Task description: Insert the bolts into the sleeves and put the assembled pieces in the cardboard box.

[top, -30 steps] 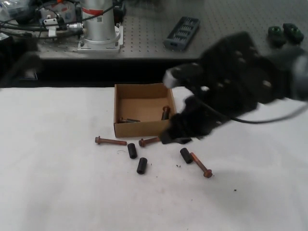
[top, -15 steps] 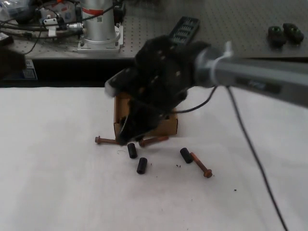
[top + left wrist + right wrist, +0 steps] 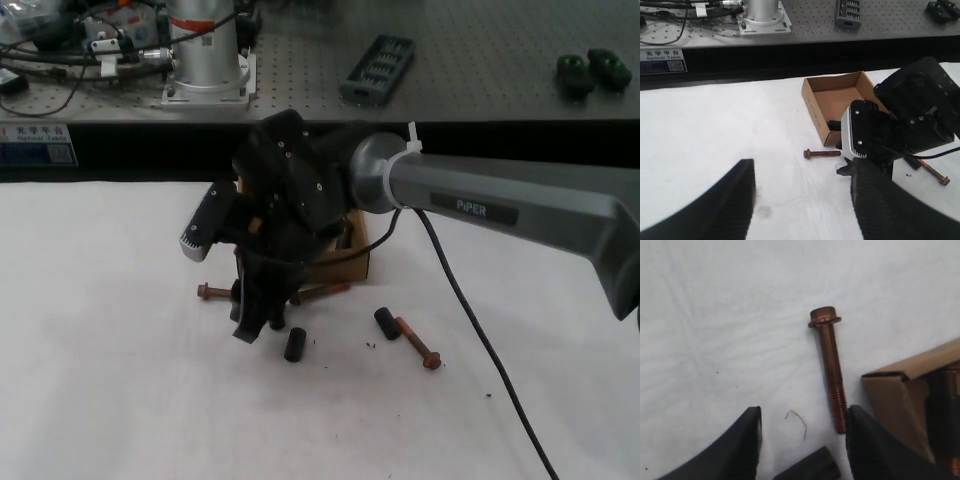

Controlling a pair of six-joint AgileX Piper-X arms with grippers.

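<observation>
Right gripper [image 3: 258, 322] swung in from the right, across the cardboard box [image 3: 357, 262], and has dropped just in front of it.

Near to far on the cloth [image 3: 120, 400]: front sleeve [image 3: 295, 345] lies loose; second sleeve [image 3: 387, 322] sits just beside the right-hand bolt [image 3: 418, 343]. Right gripper's fingers are apart, straddling a third sleeve [image 3: 810, 467]. Left bolt [image 3: 210, 292] and middle bolt [image 3: 320, 293] lie by the box front. Left gripper [image 3: 800, 200] hangs well back, fingers apart, empty.
Progress, my read: the box holds what look like two assembled pieces [image 3: 942, 405], and three bolts and three sleeves are unpaired, so most is left.
Right wrist view shows the third sleeve, which the arm hides in the high view. Left wrist view shows the box's open inside.
</observation>
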